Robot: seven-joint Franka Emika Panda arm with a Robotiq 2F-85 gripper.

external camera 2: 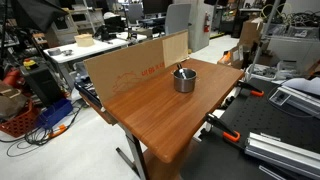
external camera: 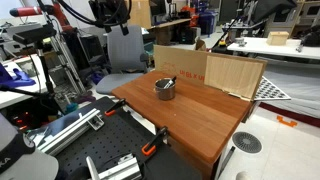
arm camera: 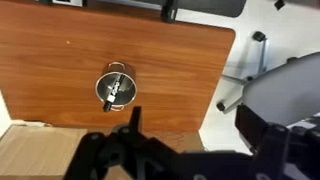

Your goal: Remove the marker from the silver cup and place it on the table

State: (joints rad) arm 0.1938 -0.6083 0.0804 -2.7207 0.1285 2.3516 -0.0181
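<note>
A silver cup [external camera: 165, 88] stands on the wooden table [external camera: 205, 125] near the cardboard wall, and shows in both exterior views [external camera 2: 184, 80]. A dark marker [external camera: 170, 81] leans inside it, its end sticking above the rim [external camera 2: 180, 70]. In the wrist view the cup [arm camera: 116, 88] lies below with the marker [arm camera: 113, 92] across its mouth. My gripper [arm camera: 189, 110] is open and empty, high above the table and off to one side of the cup. In an exterior view it hangs at the top edge [external camera: 110, 14].
A cardboard panel [external camera: 215, 72] stands along one table edge [external camera 2: 130, 65]. Orange clamps [external camera: 150, 148] grip the black board beside the table. An office chair [external camera: 125, 50] stands behind it, and metal rails [external camera 2: 285, 150] lie beside it.
</note>
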